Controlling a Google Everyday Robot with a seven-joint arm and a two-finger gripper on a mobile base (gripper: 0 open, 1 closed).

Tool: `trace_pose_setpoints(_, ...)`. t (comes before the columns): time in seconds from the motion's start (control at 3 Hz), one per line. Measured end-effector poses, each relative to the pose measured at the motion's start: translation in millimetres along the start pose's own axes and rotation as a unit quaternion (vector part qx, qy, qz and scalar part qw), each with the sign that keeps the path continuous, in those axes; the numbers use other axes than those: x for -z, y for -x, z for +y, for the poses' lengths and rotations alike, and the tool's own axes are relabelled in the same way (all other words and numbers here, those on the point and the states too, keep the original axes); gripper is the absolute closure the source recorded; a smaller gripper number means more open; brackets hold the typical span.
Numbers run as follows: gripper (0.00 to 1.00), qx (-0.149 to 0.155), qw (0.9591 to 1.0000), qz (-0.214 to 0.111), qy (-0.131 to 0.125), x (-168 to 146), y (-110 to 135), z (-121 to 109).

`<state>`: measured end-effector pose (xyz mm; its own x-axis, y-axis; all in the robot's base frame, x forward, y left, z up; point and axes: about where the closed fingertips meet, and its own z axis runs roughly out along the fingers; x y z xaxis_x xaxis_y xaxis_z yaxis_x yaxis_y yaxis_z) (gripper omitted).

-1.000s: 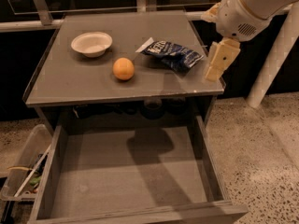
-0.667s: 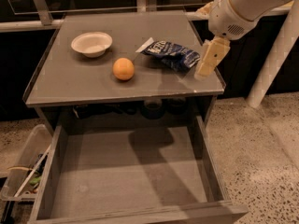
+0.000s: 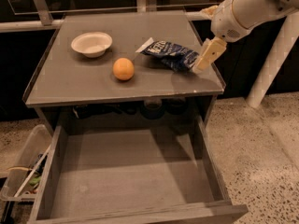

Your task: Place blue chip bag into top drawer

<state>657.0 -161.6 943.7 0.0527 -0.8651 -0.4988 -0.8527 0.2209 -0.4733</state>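
On the grey table top (image 3: pixel 70 80), the blue chip bag (image 3: pixel 170 54) lies flat near the right edge, with 1 orange (image 3: pixel 123 69) to its left and 1 white bowl (image 3: pixel 105 40) further left; the bowl's hollow shows only white. The bag carries white lettering, too small to read. The gripper (image 3: pixel 208 56) hangs at the bag's right end, touching it or just clear of it. It shows as 2 beige fingers, spread wide apart.

Below the table, the top drawer (image 3: pixel 131 171) is pulled out, showing a plain grey bottom between thick side walls. In the shadowed gap behind it sit dark items and 1 bluish round shape (image 3: pixel 153 109), hard to make out. At lower left, a clear plastic bin (image 3: pixel 25 146), cut off by the frame, holds thin rods and green bits.
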Motion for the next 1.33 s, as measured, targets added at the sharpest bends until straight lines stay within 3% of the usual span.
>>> trace_pose_setpoints(0.67, 0.00, -0.058, 0.9953, -0.074, 0.025, -52, -6, -29)
trace_pose_setpoints(1.0, 0.00, -0.076, 0.9912, -0.095, 0.053, -78, 2, -28)
trace_pose_setpoints(1.33, 0.00, -0.089, 0.9896, -0.087, 0.072, -97, 3, -21)
